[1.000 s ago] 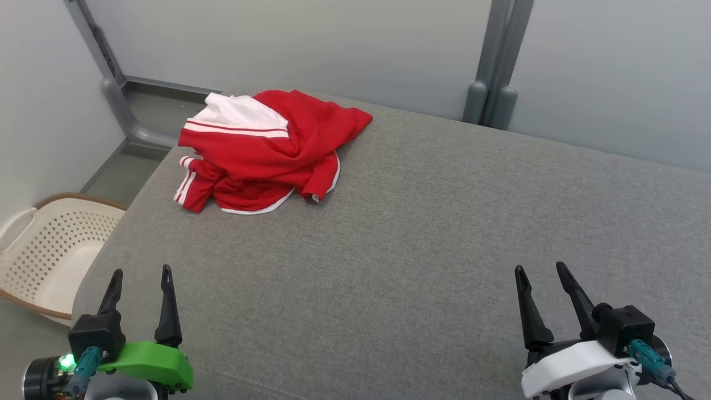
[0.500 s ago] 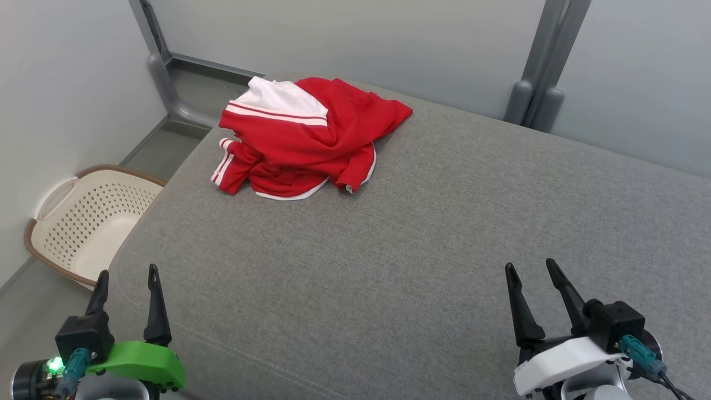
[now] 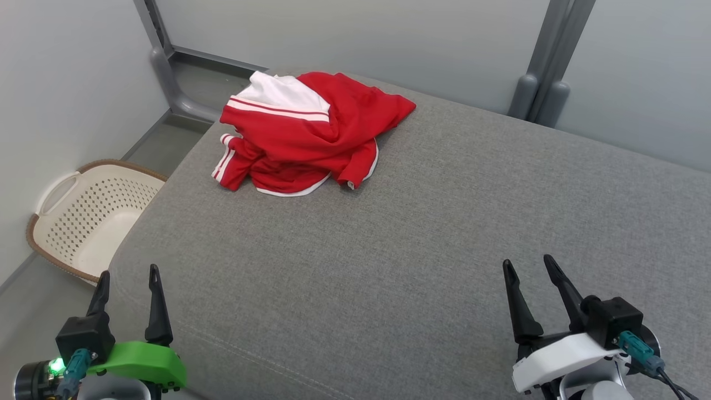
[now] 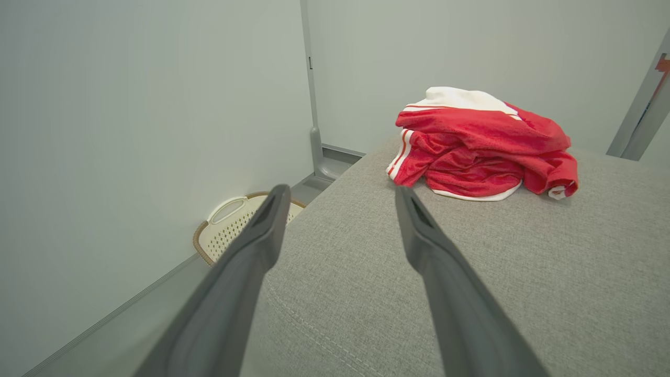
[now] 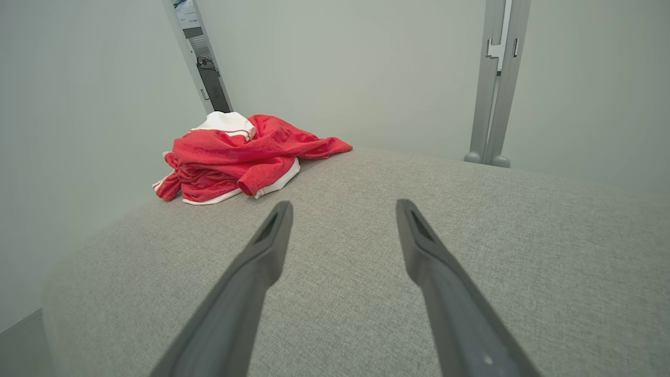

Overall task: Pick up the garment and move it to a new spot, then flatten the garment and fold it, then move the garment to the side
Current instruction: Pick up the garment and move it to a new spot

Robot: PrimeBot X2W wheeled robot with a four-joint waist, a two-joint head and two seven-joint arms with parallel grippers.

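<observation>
Left gripper [image 3: 129, 271]: fingers spread wide and holding nothing; it hangs at the 7 o'clock corner of the head view, over the near left edge of the grey cushion [image 3: 416, 222].
Left gripper, own wrist view [image 4: 341, 189]: both dark fingers point up the frame with a clear gap between them, and nothing lies in that gap but cushion fabric.
Right gripper [image 3: 527, 260]: likewise spread wide and empty, at 5 o'clock in the head view, above the near right part of the cushion.
Right gripper, own wrist view [image 5: 343, 204]: the fingers are parted, with bare grey fabric between them.
Garment [image 3: 300, 139]: a red top with white panels and white stripes, crumpled in a heap on the cushion's far left corner, at 11 o'clock in the head view.
Garment from the left gripper: toward 1 o'clock in the wrist view [image 4: 481, 146], well apart from the fingers.
Garment from the right gripper: toward 11 o'clock in the wrist view [image 5: 235, 157], well apart.
Laundry basket [image 3: 83, 216]: cream and perforated with a brown rim, on the floor beside the cushion's left side, at 9 o'clock in the head view.
Grey posts [image 3: 541, 83]: upright against the pale wall behind the cushion, at 1 o'clock.
</observation>
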